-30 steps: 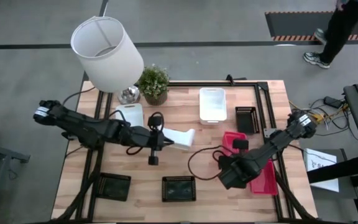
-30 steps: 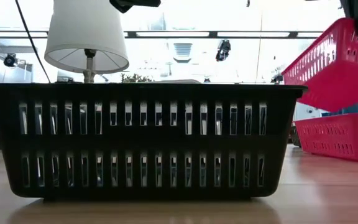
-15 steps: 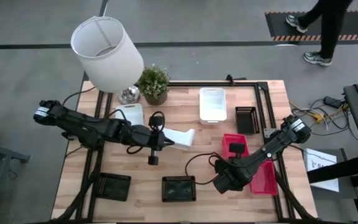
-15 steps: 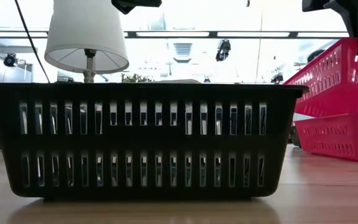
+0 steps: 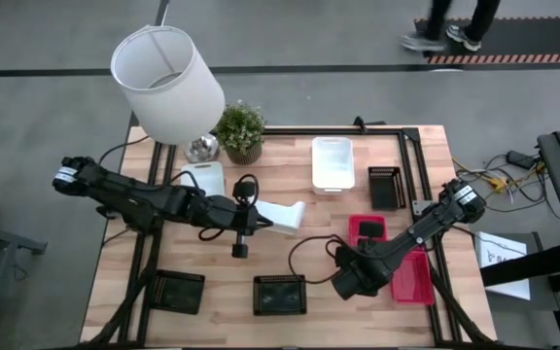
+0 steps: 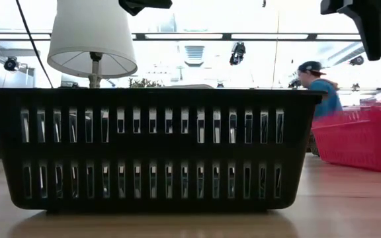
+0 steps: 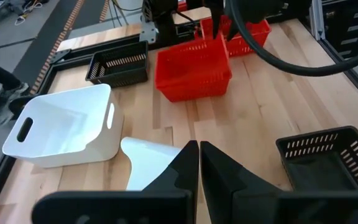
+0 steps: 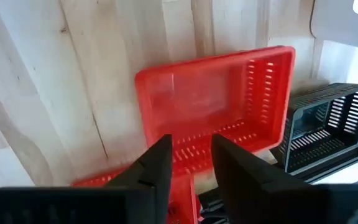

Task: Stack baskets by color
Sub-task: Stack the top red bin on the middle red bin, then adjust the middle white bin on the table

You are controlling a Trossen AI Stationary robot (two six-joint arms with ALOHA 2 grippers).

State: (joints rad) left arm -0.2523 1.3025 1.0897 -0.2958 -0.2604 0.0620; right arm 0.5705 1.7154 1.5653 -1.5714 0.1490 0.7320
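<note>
Three red mesh baskets [image 5: 369, 229] nested/adjacent | right tool [image 8: 188, 163] slightly parted, empty | left tool [image 7: 199, 163] closed

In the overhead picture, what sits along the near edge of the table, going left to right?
Black basket → second black basket → right pincer → red basket.

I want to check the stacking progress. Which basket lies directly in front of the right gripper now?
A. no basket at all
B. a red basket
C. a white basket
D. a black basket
B: the right wrist view shows the right gripper, fingers apart, over a red basket lying on the wooden table.
</note>
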